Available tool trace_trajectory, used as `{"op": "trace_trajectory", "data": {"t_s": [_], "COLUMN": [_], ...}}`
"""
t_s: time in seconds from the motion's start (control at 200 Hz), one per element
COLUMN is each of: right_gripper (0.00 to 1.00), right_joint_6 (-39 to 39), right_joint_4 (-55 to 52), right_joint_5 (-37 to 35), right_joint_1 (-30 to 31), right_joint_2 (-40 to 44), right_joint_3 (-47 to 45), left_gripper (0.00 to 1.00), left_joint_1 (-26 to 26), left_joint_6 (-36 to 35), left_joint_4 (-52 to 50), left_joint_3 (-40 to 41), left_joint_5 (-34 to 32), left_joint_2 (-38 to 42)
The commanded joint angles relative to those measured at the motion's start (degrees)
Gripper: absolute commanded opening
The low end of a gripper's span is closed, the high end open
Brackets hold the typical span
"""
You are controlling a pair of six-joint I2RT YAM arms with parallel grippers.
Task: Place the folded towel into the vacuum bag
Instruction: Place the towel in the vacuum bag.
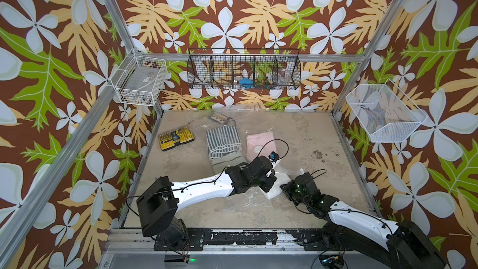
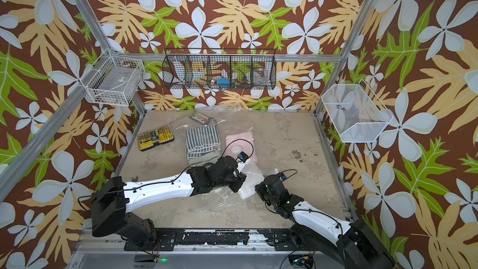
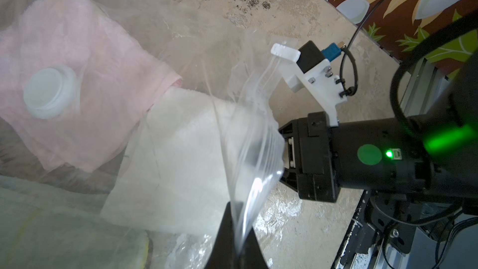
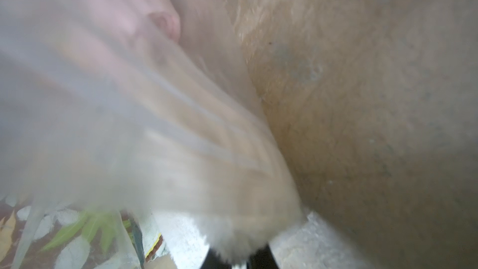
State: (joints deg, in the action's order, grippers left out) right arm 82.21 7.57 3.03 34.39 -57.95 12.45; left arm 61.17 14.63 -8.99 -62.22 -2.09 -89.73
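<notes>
The vacuum bag is clear crinkly plastic lying across the middle of the table. Its round white valve sits over a pink towel inside it. Its white slider clip is at the raised mouth edge. My left gripper is shut on the bag's zip edge and holds it up. The white folded towel lies at the mouth, partly under the film. My right gripper is slightly open at the towel's near end; its fingertips are hidden.
A striped towel on an olive one lies left of the pink towel. A yellow bit case sits further left. Wire baskets hang on the walls. Dark specks mark the table at right.
</notes>
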Motion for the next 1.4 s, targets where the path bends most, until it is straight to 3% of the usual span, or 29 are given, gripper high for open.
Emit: {"op": "trace_trajectory", "data": {"t_s": [0.0, 0.11, 0.175, 0.355, 0.39, 0.56, 0.706, 0.851, 1.086, 1.181, 1.291, 1.396], "right_gripper": [0.27, 0.4, 0.43, 0.46, 0.43, 0.14, 0.02, 0.0, 0.0, 0.09, 0.27, 0.32], "right_joint_6": [-1.0, 3.6, 6.5, 4.8, 4.2, 2.3, -1.1, -3.1, 1.9, -0.3, -3.7, -4.3], "right_joint_4": [2.0, 0.2, 3.2, 8.7, 9.9, 14.8, 12.3, 12.4, 28.0, 26.9, 23.1, 18.7], "right_joint_5": [2.8, 0.9, -1.2, -1.2, -0.4, 2.5, 3.7, 2.8, 3.4, 4.9, 8.8, 9.6], "right_joint_1": [0.6, 4.7, 6.0, 3.7, 3.0, -2.7, -9.6, -13.4, -11.1, -10.7, -10.6, -9.2], "right_joint_2": [1.1, 7.6, 9.4, 0.6, -1.2, -5.0, -2.0, -2.9, -18.7, -21.4, -19.4, -15.7], "right_joint_3": [0.3, -2.8, -5.7, -4.3, -3.8, -4.4, -4.1, -2.0, 3.1, 5.7, 5.1, 2.4], "left_gripper": [0.0, 0.0, 0.0, 0.0, 0.0, 0.0, 0.0, 0.0, 0.0, 0.0, 0.0, 0.0], "left_joint_1": [0.2, 0.1, 0.2, 0.1, 0.2, 0.1, 0.2, 0.1, 0.1, 0.1, 0.1, 0.1], "left_joint_6": [-0.8, -1.0, -0.8, 0.0, 0.0, 0.4, 0.7, 1.0, -0.5, -1.5, -2.0, -1.5], "left_joint_4": [0.2, 0.3, 0.3, 0.4, 0.4, -0.1, -0.2, -0.1, 0.0, -0.5, -1.2, -0.3], "left_joint_3": [-0.7, -1.1, -1.9, -2.3, -2.2, -0.5, 0.6, -0.3, -7.2, -8.0, -7.4, -6.7], "left_joint_5": [1.9, 2.1, 2.7, 4.4, 4.3, 4.3, 5.4, 5.9, 5.6, 4.4, 3.5, 4.5], "left_joint_2": [-0.3, -0.7, -1.3, -1.9, -1.6, 0.4, 1.8, 0.8, -3.5, -4.1, -3.9, -3.7]}}
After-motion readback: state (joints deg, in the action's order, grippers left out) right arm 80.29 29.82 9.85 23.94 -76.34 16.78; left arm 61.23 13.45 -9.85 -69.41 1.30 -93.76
